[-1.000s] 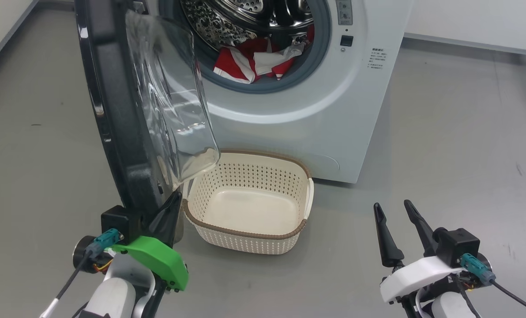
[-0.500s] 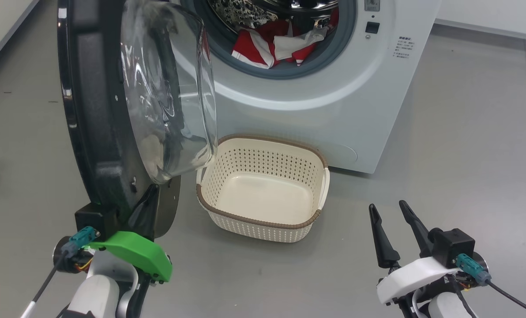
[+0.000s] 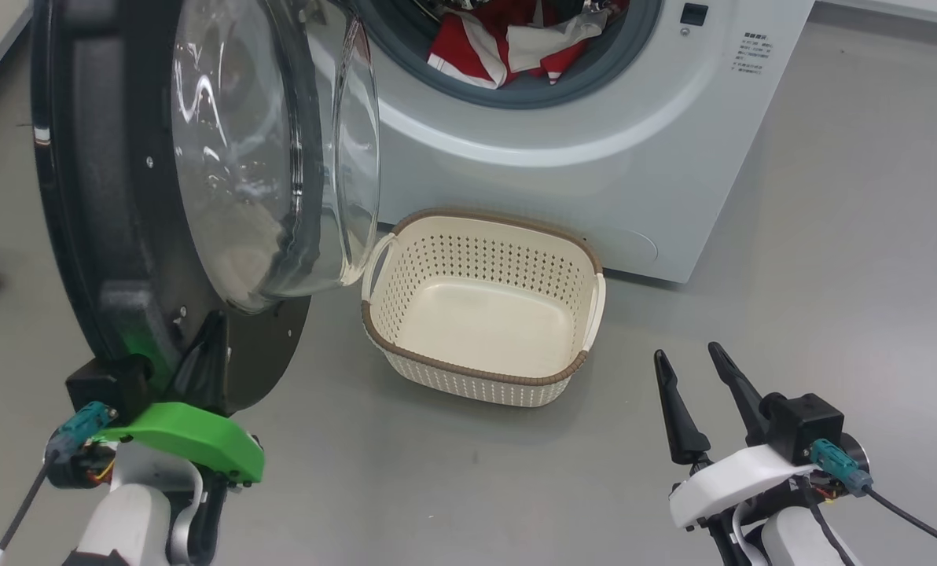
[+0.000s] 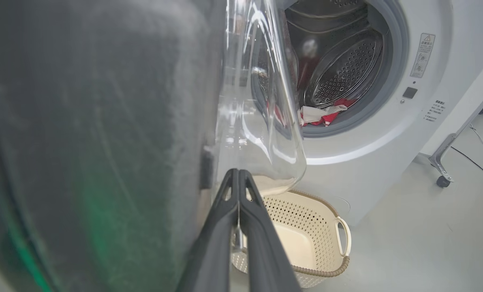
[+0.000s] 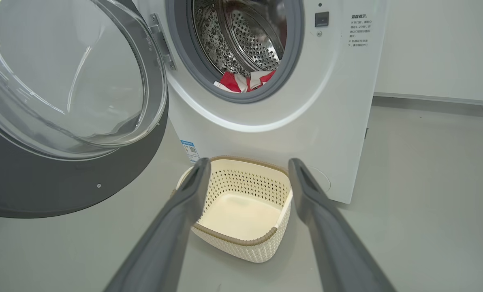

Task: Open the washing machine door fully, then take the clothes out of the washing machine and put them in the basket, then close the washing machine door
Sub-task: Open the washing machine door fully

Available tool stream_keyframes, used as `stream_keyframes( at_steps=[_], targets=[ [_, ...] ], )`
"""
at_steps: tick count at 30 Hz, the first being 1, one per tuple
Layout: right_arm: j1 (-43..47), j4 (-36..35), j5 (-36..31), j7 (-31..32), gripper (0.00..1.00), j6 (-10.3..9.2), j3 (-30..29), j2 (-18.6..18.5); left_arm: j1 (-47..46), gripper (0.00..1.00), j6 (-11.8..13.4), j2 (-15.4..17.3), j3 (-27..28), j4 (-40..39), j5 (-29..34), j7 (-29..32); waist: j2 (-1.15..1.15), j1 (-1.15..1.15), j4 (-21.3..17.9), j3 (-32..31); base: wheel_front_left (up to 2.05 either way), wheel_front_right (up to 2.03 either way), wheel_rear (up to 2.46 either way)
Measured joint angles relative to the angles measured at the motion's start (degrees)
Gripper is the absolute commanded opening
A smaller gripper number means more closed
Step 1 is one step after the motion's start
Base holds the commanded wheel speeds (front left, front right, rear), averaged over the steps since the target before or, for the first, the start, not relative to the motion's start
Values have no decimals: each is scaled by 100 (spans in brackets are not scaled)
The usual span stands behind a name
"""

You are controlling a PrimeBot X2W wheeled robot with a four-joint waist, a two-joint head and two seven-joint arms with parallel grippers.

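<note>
Round black-rimmed, glass-bowled washing machine door (image 3: 201, 157) stands open, its top cut off. Left gripper (image 4: 238, 178) is clenched on nothing, tips by the door's lower inner face. Contact is unclear, the door is a blur there. Right gripper (image 3: 687, 351) is released. Red-and-white striped fabric clothes (image 3: 508, 55) lie in the white front-loading washing machine (image 3: 594, 173), partly cropped. Cream perforated plastic basket (image 3: 484, 369) sits on the floor before it.

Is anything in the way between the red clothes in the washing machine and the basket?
Nothing visible. The clothes lie in the open washing machine, the basket stands empty below, the door off to its left.
</note>
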Motion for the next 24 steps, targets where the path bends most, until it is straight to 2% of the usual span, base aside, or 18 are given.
stream_keyframes(
  at_steps=[12,24],
  targets=[
    [-175,2,-18,0,100,0,46,-99,-10,0,209,302,684,-45,-242,-132,0,0,31,324,0,0,0],
    [-472,-9,-218,2,100,0,156,-297,-272,0,242,713,1329,30,-615,-157,0,0,-5,810,0,0,0]
  ],
)
